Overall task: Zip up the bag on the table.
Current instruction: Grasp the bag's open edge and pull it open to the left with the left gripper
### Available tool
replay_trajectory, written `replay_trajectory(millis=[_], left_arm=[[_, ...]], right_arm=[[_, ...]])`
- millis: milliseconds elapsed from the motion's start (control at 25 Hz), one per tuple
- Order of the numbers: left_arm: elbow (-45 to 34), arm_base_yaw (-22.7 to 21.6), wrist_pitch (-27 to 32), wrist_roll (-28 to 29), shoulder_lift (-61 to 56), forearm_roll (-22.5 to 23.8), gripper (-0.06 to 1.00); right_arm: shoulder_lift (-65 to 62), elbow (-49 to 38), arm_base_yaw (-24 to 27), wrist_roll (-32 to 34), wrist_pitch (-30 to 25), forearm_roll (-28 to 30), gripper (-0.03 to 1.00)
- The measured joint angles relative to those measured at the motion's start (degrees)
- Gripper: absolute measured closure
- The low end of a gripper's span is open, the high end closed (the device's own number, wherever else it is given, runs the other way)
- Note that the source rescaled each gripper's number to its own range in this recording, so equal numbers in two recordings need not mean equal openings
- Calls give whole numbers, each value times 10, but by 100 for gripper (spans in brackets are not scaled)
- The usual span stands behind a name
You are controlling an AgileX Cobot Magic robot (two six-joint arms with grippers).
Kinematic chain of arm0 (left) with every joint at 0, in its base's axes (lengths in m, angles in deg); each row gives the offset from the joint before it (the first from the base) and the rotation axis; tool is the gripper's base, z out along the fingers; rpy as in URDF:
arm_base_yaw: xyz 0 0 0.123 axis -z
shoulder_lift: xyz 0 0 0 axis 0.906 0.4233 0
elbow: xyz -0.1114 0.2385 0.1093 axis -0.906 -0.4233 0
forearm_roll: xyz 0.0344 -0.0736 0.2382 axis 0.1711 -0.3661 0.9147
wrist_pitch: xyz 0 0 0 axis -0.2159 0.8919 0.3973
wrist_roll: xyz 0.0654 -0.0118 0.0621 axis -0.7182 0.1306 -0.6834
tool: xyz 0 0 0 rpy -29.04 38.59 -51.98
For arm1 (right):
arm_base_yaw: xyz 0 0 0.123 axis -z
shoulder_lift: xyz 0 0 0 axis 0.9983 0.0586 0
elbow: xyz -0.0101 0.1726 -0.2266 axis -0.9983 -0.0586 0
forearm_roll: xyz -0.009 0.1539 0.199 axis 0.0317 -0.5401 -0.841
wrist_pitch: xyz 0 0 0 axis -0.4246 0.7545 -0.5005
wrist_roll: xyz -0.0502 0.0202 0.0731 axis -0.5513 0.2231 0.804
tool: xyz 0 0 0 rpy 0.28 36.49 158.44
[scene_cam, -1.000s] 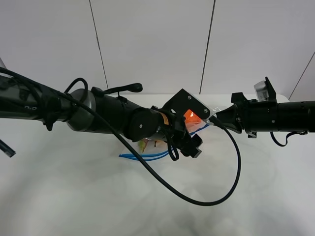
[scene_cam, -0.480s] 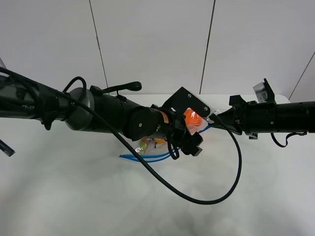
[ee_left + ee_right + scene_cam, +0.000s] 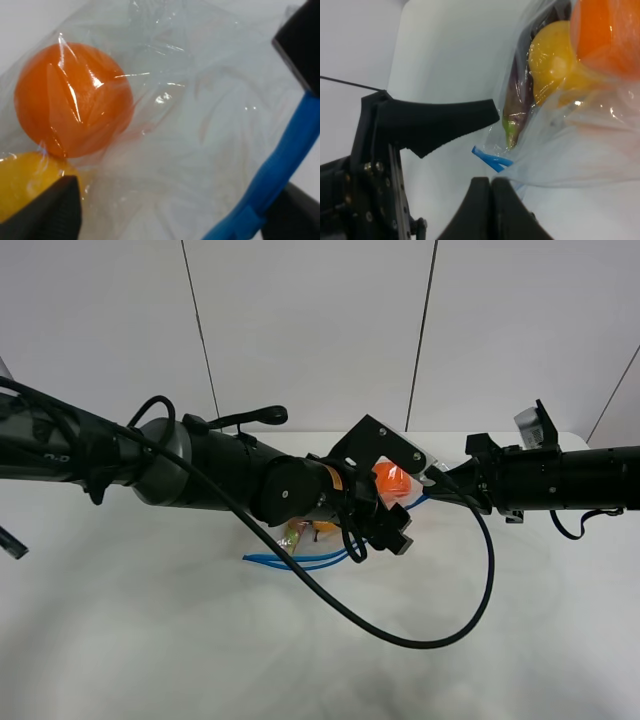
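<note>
By left hand (image 3: pixel 397 531), bag's (image 3: pixel 200 100) blue zipper edge (image 3: pixel 280 160)

bag (image 3: pixel 200 120): clear, with white glints
zipper strip (image 3: pixel 280 165): bright blue
orange (image 3: pixel 72 100): vivid orange
yellow fruit (image 3: pixel 25 182): warm yellow
eggplant (image 3: pixel 514 100): dark purple, green at one end
table (image 3: pixel 150 640): plain white
arms (image 3: pixel 200 475): black

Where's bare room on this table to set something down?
Bare: the large white tabletop everywhere in front of the looping black cable. Crowded: the middle, where the black left arm and right arm meet over the clear blue-zippered plastic bag.
</note>
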Motion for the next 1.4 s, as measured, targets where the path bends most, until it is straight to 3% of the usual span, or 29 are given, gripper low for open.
replay_trajectory(millis=[280, 360, 560, 680, 1400], left_arm=[[0, 0, -1, 1, 0, 0, 26], [0, 0, -1, 1, 0, 0, 36], [0, 1, -3, 1, 0, 0, 78], [0, 1, -3, 1, 0, 0, 90], [0, 1, -4, -13, 0, 1, 94]], right_arm=[[0, 0, 0, 0, 0, 0, 97], [0, 0, 0, 0, 2, -1, 97], [0, 0, 0, 0, 4, -4, 97], [0, 1, 0, 0, 4, -5, 97], [0, 1, 0, -1, 4, -5, 97]])
